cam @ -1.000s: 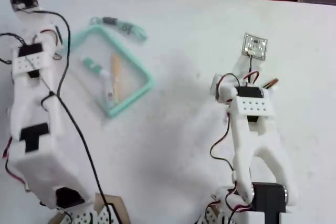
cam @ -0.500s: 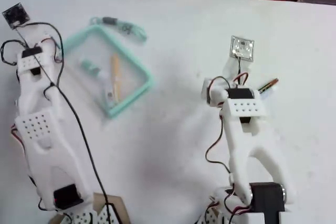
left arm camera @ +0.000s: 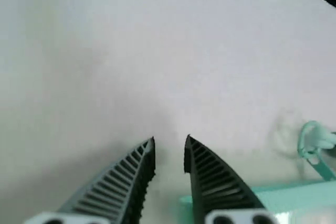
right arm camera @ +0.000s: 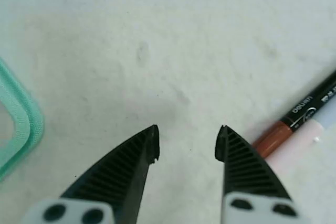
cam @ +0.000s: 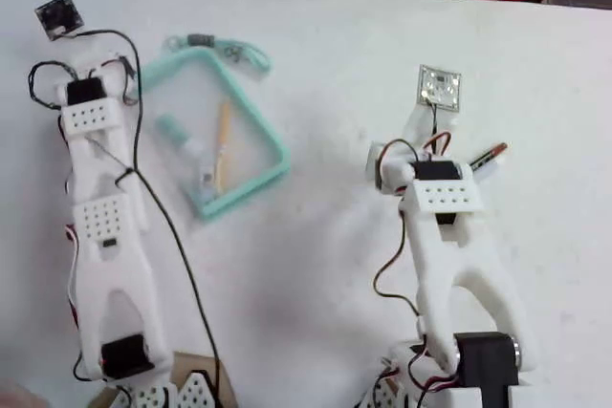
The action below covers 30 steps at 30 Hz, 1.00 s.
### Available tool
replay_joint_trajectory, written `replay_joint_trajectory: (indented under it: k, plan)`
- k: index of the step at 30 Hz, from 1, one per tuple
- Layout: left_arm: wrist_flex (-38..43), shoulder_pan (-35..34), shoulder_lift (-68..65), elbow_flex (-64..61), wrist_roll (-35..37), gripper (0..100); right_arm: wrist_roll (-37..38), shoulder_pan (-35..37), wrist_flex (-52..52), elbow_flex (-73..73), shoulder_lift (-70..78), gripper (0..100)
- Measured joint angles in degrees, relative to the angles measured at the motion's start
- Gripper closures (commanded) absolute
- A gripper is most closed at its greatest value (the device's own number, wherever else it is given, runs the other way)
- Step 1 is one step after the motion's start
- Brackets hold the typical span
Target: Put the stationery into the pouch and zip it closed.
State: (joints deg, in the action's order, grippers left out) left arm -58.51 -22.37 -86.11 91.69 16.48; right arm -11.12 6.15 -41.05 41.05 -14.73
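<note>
"Hanging narrowly parted, the left gripper (left arm camera: 169, 146) is gripping nothing, and the pouch (left arm camera: 283, 195) is lying just beside one of its serrated black fingers."
"And the right gripper (right arm camera: 187, 136)?"
"It is gaping wider, also empty. The pen (right arm camera: 294, 121), slim and black with a brown band, is lying just beside one finger on the white table (right arm camera: 157, 35)."
"What is the pouch looking like?"
"It is showing clear walls inside a rounded mint-green rim, with an orange pencil (cam: 222, 145) lying inside."
</note>
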Motion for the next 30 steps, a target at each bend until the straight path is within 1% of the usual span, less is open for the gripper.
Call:
replay_joint_trajectory:
  k: [2, 4, 6, 9, 12, 15, 17, 19, 21, 27, 30]
  plan:
    - [1.9, -0.4, 0.0, 0.0, 1.1, 90, 0.0, 0.0, 0.0, 0.0, 0.0, 82.6]
    - [2.6, -0.5, 0.0, 0.0, 1.4, 88, 0.0, 0.0, 0.0, 0.0, 0.0, 82.6]
    - [2.9, 0.1, 0.0, 0.0, 1.3, 89, 0.0, 0.1, 0.0, 0.0, 0.0, 82.6]
    - [2.9, 2.5, 0.0, 0.0, -1.4, 88, 0.0, 1.1, 0.0, 0.0, 0.0, 82.6]
    - [2.7, 6.3, 0.0, 0.0, -7.6, 89, 0.0, 1.5, 0.0, 0.0, 0.0, 82.6]
    - [0.8, 10.1, 0.1, -0.7, -16.3, 89, 1.2, 1.4, 0.0, 0.0, 0.0, 82.6]
    - [-1.5, 11.4, 0.2, -0.7, -21.8, 89, 3.0, 1.3, 0.0, 0.0, 0.0, 82.6]
    - [-4.3, 12.4, 0.3, -0.1, -26.5, 89, 3.9, 1.3, 0.0, 0.0, 0.0, 82.6]
    - [-8.8, 13.1, 0.4, 1.2, -30.5, 89, 4.2, 1.5, 0.0, 0.0, 0.0, 82.6]
    - [-28.9, 18.2, 3.5, 3.6, -46.0, 89, 4.4, 1.3, 0.0, 0.0, 0.0, 82.6]
    - [-38.7, 21.4, 6.2, 3.4, -50.3, 90, 4.4, 1.4, 0.0, 0.0, 0.0, 82.6]
